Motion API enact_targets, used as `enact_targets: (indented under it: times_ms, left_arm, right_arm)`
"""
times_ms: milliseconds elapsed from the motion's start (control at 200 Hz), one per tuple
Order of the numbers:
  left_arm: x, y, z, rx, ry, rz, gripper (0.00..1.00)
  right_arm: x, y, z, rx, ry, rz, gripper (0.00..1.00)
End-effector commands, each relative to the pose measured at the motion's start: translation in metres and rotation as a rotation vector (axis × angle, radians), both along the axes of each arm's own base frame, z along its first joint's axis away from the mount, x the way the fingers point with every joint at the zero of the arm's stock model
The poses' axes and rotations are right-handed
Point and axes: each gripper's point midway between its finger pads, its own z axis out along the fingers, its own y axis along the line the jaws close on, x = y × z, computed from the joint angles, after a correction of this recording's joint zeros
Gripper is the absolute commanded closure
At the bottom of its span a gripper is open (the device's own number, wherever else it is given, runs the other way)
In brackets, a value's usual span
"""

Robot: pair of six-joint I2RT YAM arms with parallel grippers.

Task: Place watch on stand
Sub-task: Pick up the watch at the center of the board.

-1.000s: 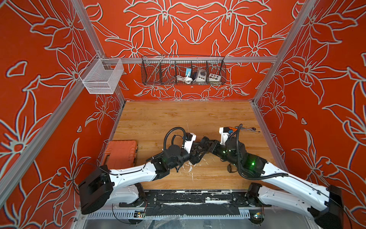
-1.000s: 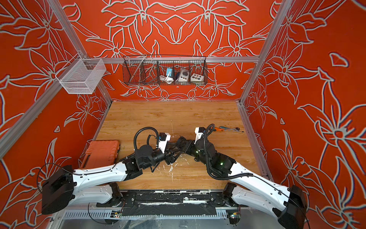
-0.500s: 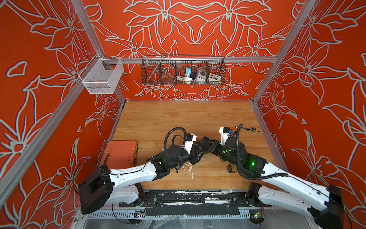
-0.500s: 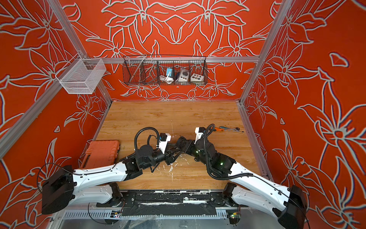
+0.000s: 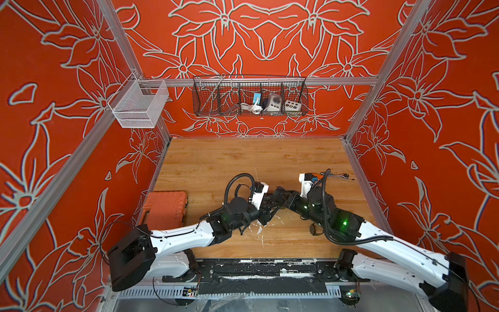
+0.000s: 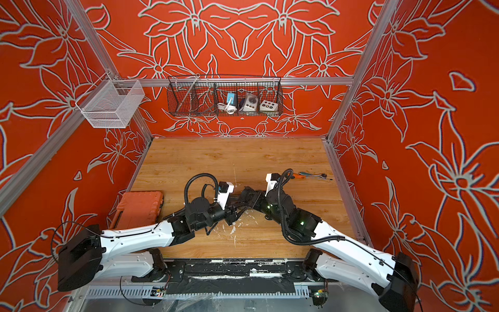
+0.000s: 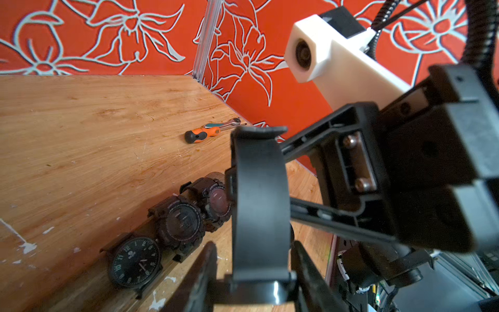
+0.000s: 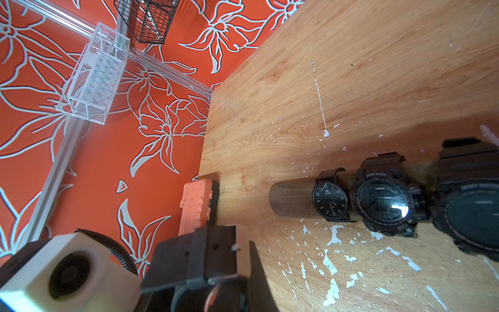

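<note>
- The watch (image 7: pixel 259 205), a black strap loop, hangs in the air near the stand, pinched in the closed right gripper (image 5: pixel 279 194). Only the left wrist view shows it.
- The left gripper (image 7: pixel 253 244) has its jaws apart, flanking the strap.
- The stand (image 8: pixel 291 200), hidden beneath the arms in both top views, carries an analog watch (image 8: pixel 330 200) and two sport watches (image 8: pixel 383 202).
- An orange tool case (image 5: pixel 164 209) lies to the left, and a screwdriver (image 7: pixel 201 134) lies at the far right.

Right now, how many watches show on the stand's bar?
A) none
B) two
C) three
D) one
C: the right wrist view shows three in a row on the stand: a slim analog watch, a sport watch next to it, and a third dark watch cut off by the picture's edge.
</note>
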Motion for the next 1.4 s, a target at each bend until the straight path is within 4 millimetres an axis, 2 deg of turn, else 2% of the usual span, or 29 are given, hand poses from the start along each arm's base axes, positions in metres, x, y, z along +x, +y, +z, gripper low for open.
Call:
enact_targets:
  times_ms: [0,140,415,776,1096,1391]
  left_arm:
    - [0.004,-0.006,0.02,-0.077,-0.02,0.002,0.15]
    - [0.007,-0.009,0.019,-0.072,-0.011,0.006,0.26]
    - [0.01,-0.007,0.019,-0.075,-0.002,0.03,0.31]
    - [0.009,-0.012,0.016,-0.051,0.009,0.008,0.46]
    - [0.005,-0.015,0.009,-0.028,0.025,-0.02,0.39]
    - [0.004,-0.016,0.008,-0.02,0.019,-0.027,0.45]
  right_arm:
    - [0.003,0.002,0.004,0.053,0.004,-0.043,1.0]
    - [0.002,0.009,0.004,0.057,0.006,-0.03,1.0]
    - [-0.001,0.014,0.001,0.036,0.003,-0.026,1.0]
    - [-0.002,0.016,0.001,0.026,-0.002,-0.024,1.0]
    - [-0.002,0.014,0.003,0.022,-0.009,-0.032,1.0]
    - [-0.002,0.016,0.003,0.025,-0.006,-0.026,1.0]
